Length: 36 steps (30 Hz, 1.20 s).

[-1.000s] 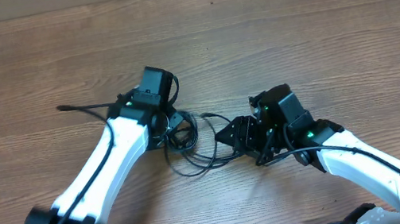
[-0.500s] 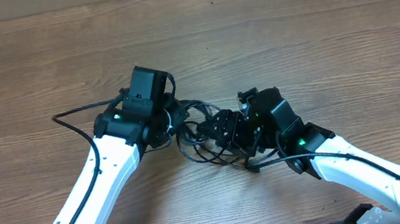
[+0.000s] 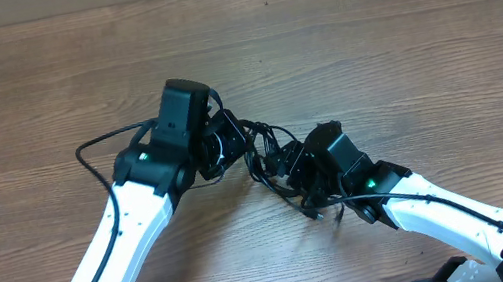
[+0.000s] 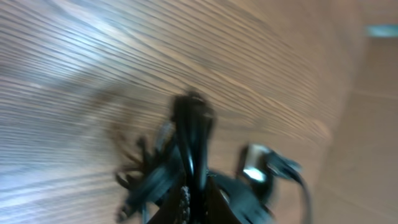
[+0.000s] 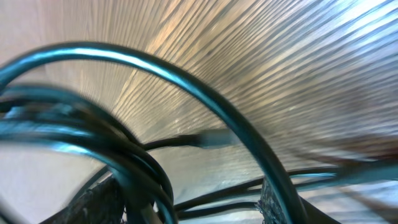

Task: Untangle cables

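cables: one black tangle (image 3: 262,157) above the counter (image 3: 418,44), mid-scene, squeezed between the two claws; loops stacked on each other, we see one cord end sticking out free
left claw (image 3: 224,143): at the tangle's upper-left edge, touching it or in it; left wrist view is smeared, just a dark finger (image 4: 189,134) with cords bunched low-left of it; jaws are together
right claw (image 3: 288,164): at the tangle's lower-right edge; right wrist view shows its pads (image 5: 93,205) low in frame with a clear gap, several cords crossing that gap, so we read the jaws as apart and not clamped
plug: one metal-tipped end (image 5: 214,138) hangs above the counter just past the big loop in the right wrist view; which cord it belongs to, we can't tell
key relation: tangle sits on the line claw to claw, which runs upper-left to lower-right in the overhead; the cables lie right of the left claw and left of the right claw, both arms about equally near; the bundle itself has no clear long axis
step (our read): getting a hold on each side before a pull-apart
progress (our read): early, nothing separated yet
next needs: each claw on a different cord, then pull outward along that same diagonal
risk: both claws on one loop just tightens the knot; the left arm's thicker wire (image 3: 91,151) arcs close by and could get snagged
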Each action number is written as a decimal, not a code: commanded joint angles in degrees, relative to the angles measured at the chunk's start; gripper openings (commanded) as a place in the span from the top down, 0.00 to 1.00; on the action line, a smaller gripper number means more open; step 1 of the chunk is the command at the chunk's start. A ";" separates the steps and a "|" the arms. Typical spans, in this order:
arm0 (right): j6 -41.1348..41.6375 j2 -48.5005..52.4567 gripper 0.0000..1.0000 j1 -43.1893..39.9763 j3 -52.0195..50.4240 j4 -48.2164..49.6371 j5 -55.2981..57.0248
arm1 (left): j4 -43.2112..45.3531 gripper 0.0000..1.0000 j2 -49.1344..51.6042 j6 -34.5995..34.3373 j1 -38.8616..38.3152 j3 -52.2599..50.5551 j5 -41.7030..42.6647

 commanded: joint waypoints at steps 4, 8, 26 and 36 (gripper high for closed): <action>0.92 0.61 0.34 0.20 -0.07 -2.03 6.75 | 6.58 0.96 -8.92 -1.88 0.02 1.20 6.64; 0.68 0.61 0.34 0.24 -0.07 -5.05 7.17 | 11.21 0.96 -12.11 -3.32 0.31 1.20 6.56; -1.07 0.59 0.34 0.24 -0.07 -12.31 9.05 | 1.36 0.94 -13.94 6.32 5.75 1.18 -5.97; -1.07 0.59 0.33 0.22 -0.07 -12.24 8.94 | -12.52 0.36 -1.73 6.10 5.16 1.14 -6.21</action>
